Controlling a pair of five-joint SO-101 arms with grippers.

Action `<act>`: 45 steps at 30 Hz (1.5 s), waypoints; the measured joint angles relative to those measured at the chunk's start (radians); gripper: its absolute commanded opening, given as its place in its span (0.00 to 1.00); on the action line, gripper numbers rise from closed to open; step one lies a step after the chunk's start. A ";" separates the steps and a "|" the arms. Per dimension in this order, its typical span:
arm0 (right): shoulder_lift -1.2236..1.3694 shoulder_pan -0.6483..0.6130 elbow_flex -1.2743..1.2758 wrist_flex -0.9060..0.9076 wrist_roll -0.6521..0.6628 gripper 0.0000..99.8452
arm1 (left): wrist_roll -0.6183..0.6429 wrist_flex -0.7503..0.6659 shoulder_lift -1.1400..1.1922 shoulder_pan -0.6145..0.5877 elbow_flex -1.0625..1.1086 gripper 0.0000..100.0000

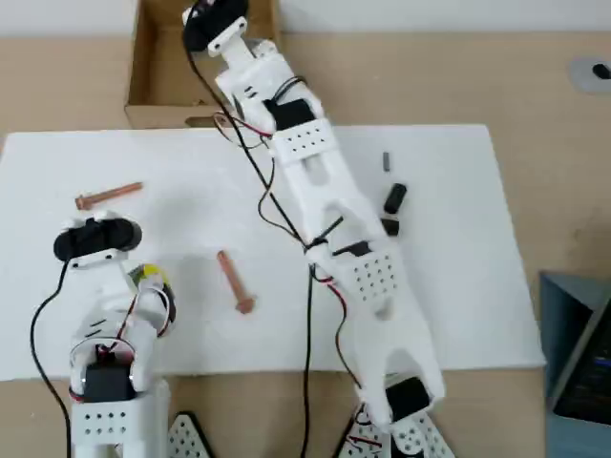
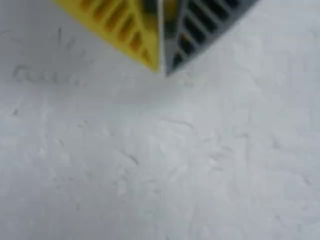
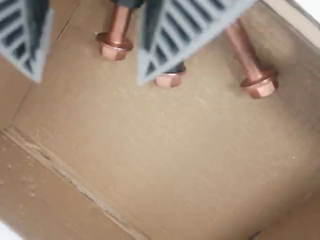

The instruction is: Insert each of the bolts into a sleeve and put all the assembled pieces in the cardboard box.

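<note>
My right gripper [image 3: 90,80] hangs open inside the cardboard box [image 3: 165,165], its grey fingers [image 3: 185,30] spread apart. Three copper bolts lie on the box floor: one [image 3: 114,45] below the gap between the fingers with a dark sleeve at its far end, one [image 3: 170,79] partly behind a finger, and one [image 3: 257,84] near the box wall. Two bare bolts [image 1: 108,196] [image 1: 234,281] lie on the white mat [image 1: 449,315]. My left gripper [image 2: 161,65] is shut on nothing, its tip just above the mat. The left arm [image 1: 95,239] stands at the mat's near left.
Black sleeves [image 1: 394,197] [image 1: 389,226] lie on the mat's right half beside the right arm [image 1: 325,200], with a small dark piece [image 1: 387,162] farther back. The box [image 1: 153,76] stands beyond the mat's far edge. A dark object [image 1: 578,353] sits off the mat at the right.
</note>
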 measured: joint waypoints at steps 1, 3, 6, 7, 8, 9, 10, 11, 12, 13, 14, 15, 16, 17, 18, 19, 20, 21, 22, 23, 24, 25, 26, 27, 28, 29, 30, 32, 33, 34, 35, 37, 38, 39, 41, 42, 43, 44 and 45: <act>0.000 0.000 0.000 0.000 0.002 0.15 | 0.000 0.000 0.000 0.000 0.000 0.00; 0.000 0.000 0.000 0.000 0.002 0.15 | 0.000 0.000 0.000 0.000 0.000 0.00; 0.000 0.000 0.000 0.000 0.002 0.15 | 0.000 0.000 0.000 0.000 0.000 0.00; 0.000 0.000 0.000 0.009 0.002 0.15 | 0.000 0.000 0.000 0.000 0.000 0.00; 0.000 0.000 0.000 0.025 0.002 0.15 | 0.000 0.000 0.000 0.000 0.000 0.00; -0.002 0.000 0.000 0.048 0.002 0.15 | 0.000 0.000 0.000 0.000 0.000 0.00; -0.002 0.000 0.000 0.072 0.002 0.15 | 0.000 0.000 0.000 0.000 0.000 0.00; -0.008 0.000 0.000 0.097 0.002 0.15 | 0.000 0.000 0.000 0.000 0.000 0.00; -0.009 0.000 0.000 0.121 0.002 0.15 | 0.000 0.000 0.000 0.000 0.000 0.00; -0.021 0.000 0.000 0.147 0.002 0.15 | 0.000 0.000 0.000 0.000 0.000 0.00; -0.037 0.000 0.000 0.169 0.002 0.14 | 0.000 0.000 0.000 0.000 0.000 0.00; -0.057 0.000 0.000 0.192 0.002 0.13 | 0.000 0.000 0.000 0.000 0.000 0.00; -0.080 0.000 0.000 0.215 0.002 0.10 | 0.000 0.000 0.000 0.000 0.000 0.00; -0.106 0.005 0.000 0.239 0.002 0.07 | 0.000 0.000 0.000 0.000 0.000 0.00; -0.129 0.005 -0.002 0.265 0.002 0.03 | 0.000 0.000 0.000 0.000 0.000 0.00; -0.147 0.008 -0.002 0.290 0.002 0.00 | 0.000 0.000 0.000 0.000 0.000 0.00; -0.166 0.011 -0.002 0.316 0.002 0.01 | 0.000 0.000 0.000 0.000 0.000 0.00; -0.180 0.011 -0.002 0.345 0.002 0.02 | 0.000 0.000 0.000 0.000 0.000 0.00; -0.193 0.011 -0.002 0.371 0.002 0.01 | 0.000 0.000 0.000 0.000 0.000 0.00; -0.207 0.011 -0.002 0.400 0.002 0.01 | 0.000 0.000 0.000 0.000 0.000 0.00; -0.221 0.014 -0.002 0.431 0.002 0.01 | 0.000 0.000 0.000 0.000 0.000 0.00; -0.236 0.015 -0.002 0.462 0.002 0.01 | 0.000 0.000 0.000 0.000 0.000 0.00; -0.252 0.018 -0.002 0.494 0.002 0.01 | 0.000 0.000 0.000 0.000 0.000 0.00; -0.265 0.021 -0.002 0.526 0.002 0.01 | 0.000 0.000 0.000 0.000 0.000 0.00; -0.281 0.026 -0.002 0.562 0.002 0.01 | 0.000 0.000 0.000 0.000 0.000 0.00; -0.293 0.031 -0.002 0.597 0.002 0.01 | 0.000 0.000 0.000 0.000 0.000 0.00; -0.307 0.035 -0.002 0.632 0.002 0.01 | 0.000 0.000 0.000 0.000 0.000 0.00; -0.330 0.051 -0.002 0.706 0.002 0.01 | 0.000 0.000 0.000 0.000 0.000 0.00; -0.341 0.057 -0.002 0.744 0.002 0.01 | 0.000 0.000 0.000 0.000 0.000 0.00; -0.350 0.064 -0.002 0.781 0.002 0.01 | 0.000 0.000 0.000 0.000 0.000 0.00; -0.358 0.071 -0.002 0.816 0.002 0.01 | 0.000 0.000 0.000 0.000 0.000 0.00; -0.371 0.087 -0.002 0.893 0.002 0.01 | 0.000 0.000 0.000 0.000 0.000 0.00; -0.373 0.097 -0.002 0.931 0.002 0.01 | 0.000 0.000 0.000 0.000 0.000 0.00; -0.374 0.106 -0.002 0.970 0.002 0.01 | 0.000 0.000 0.000 0.000 0.000 0.00; -0.374 0.126 -0.002 1.039 0.002 0.01 | 0.000 0.000 0.000 0.000 0.000 0.00; -0.374 0.137 -0.002 1.071 0.002 0.01 | 0.000 0.000 0.000 0.000 0.000 0.00; -0.374 0.147 -0.002 1.103 0.002 0.01 | 0.000 0.000 0.000 0.000 0.000 0.00; -0.374 0.158 -0.002 1.132 0.002 0.01 | 0.000 0.000 0.000 0.000 0.000 0.00; -0.374 0.167 -0.002 1.160 0.002 0.01 | 0.000 0.000 0.000 0.000 0.000 0.00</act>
